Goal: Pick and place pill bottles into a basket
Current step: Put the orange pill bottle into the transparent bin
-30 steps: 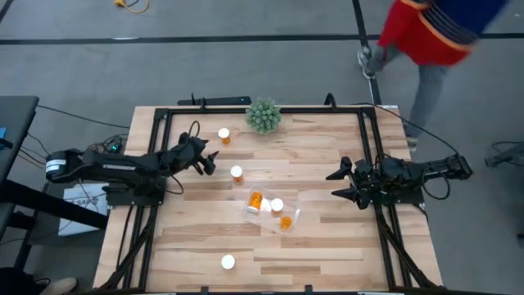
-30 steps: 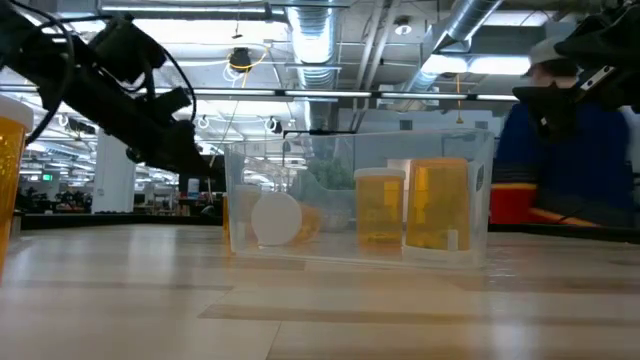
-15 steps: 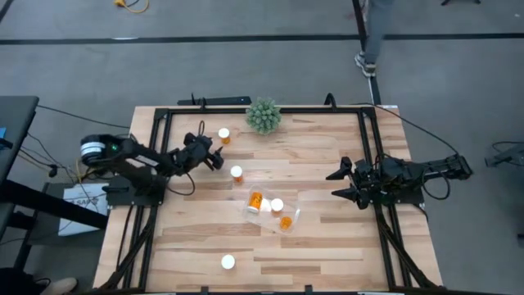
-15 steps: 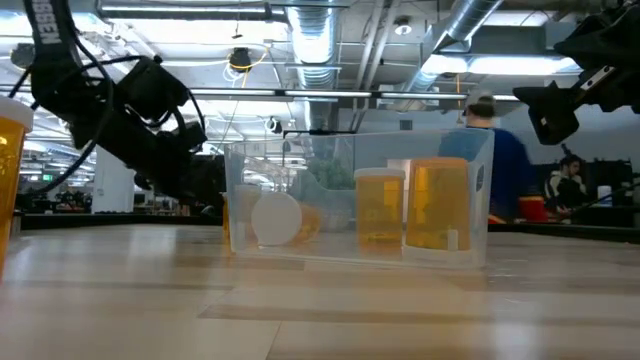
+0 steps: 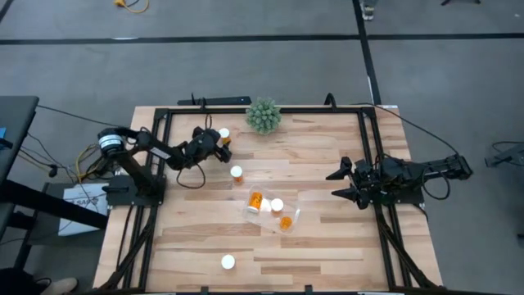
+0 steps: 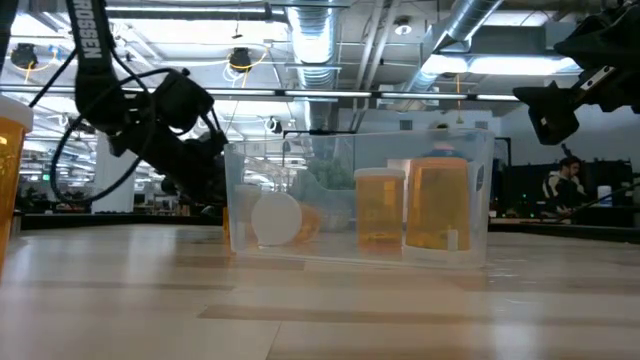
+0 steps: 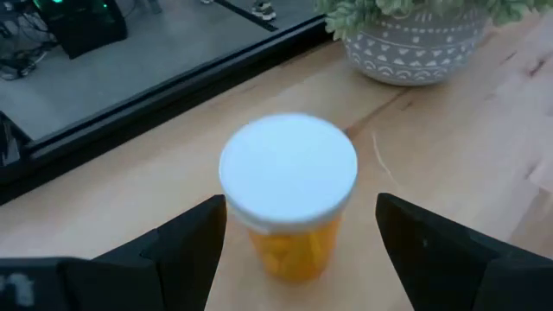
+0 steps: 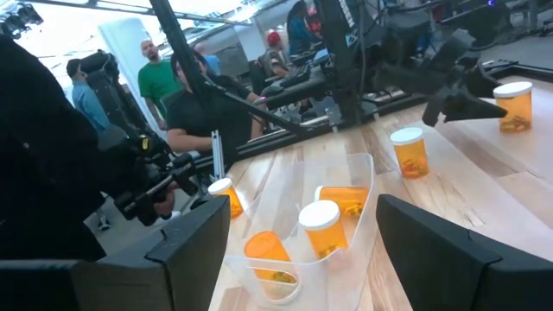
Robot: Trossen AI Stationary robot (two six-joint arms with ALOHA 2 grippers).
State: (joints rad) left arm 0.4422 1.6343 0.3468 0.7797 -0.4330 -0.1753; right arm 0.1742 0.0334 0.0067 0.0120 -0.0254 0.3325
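My left gripper (image 5: 218,144) is open at the table's far left, its fingers standing on either side of an upright orange pill bottle with a white cap (image 5: 223,133), without touching it. The left wrist view shows this bottle (image 7: 288,168) between the fingers. A second bottle (image 5: 237,173) stands nearer the middle. A third bottle (image 5: 228,262) stands by the near edge. The clear basket (image 5: 294,215) holds three bottles, one of them lying on its side (image 5: 256,201). My right gripper (image 5: 344,183) is open and waits at the table's right side.
A spiky green plant in a patterned pot (image 5: 263,115) stands at the far edge, close to the right of the left gripper's bottle. A black metal frame (image 5: 164,115) runs round the table. People show in the room beyond the table (image 8: 160,73).
My left gripper has moved toward the table's far edge and a little right, up to the far-left bottle, and now stands around it. A person beyond the table's far right corner has walked almost out of the high view. The bottles and the basket have stayed in place.
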